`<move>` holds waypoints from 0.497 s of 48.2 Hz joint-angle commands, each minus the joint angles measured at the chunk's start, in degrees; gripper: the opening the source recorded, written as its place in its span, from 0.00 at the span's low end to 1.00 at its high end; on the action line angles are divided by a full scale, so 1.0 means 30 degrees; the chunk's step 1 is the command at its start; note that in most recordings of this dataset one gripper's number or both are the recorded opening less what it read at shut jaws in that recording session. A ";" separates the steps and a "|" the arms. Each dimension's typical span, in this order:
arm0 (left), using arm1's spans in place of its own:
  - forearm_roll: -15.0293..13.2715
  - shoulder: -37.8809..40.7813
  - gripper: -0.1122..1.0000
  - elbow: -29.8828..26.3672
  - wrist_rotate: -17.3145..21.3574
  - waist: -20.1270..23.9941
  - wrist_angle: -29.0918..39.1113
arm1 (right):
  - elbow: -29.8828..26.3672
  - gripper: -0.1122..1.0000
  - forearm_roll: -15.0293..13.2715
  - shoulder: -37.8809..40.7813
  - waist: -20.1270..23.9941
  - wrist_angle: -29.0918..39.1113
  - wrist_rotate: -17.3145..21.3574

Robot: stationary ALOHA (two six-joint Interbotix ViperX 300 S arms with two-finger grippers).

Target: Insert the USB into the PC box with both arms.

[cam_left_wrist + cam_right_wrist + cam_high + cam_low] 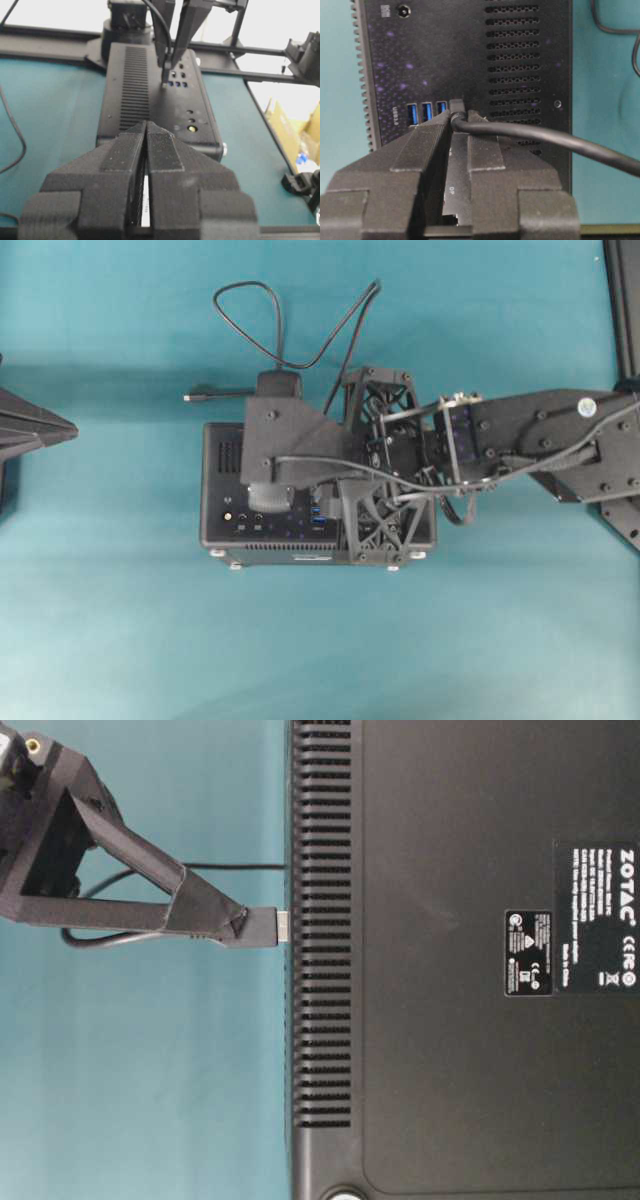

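Right claw (455,122) clenched on plug (456,107), tip at fourth blue port on computer case (470,50), silver end just touching the face. Left claw (146,145) clenched, empty, well back. Plug likely light, stiff, slick plastic; best pinched across body, not springy cable (545,137). Count: two plugs, one case, three open blue ports, two claws.

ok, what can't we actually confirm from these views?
- Whether the USB tip has entered a port: right wrist view, right gripper fingers cover it; overhead view, the arm hides it.
- PC box port face: edge-on in the table-level view.
- Label text: too small.
- Left gripper: mostly outside the overhead view.
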 commanded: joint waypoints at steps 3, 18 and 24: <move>0.0059 0.0146 0.10 -0.0234 0.0000 0.0029 -0.0088 | -0.0293 0.09 0.0146 -0.0234 0.0059 0.0088 -0.0176; 0.0029 0.0146 0.10 -0.0146 0.0000 0.0029 -0.0088 | -0.0293 0.09 0.0879 -0.0146 0.0234 0.0117 -0.0059; 0.0059 0.0088 0.10 -0.0146 0.0000 0.0029 -0.0088 | -0.0234 0.09 0.0381 -0.0146 -0.0234 0.0176 -0.0088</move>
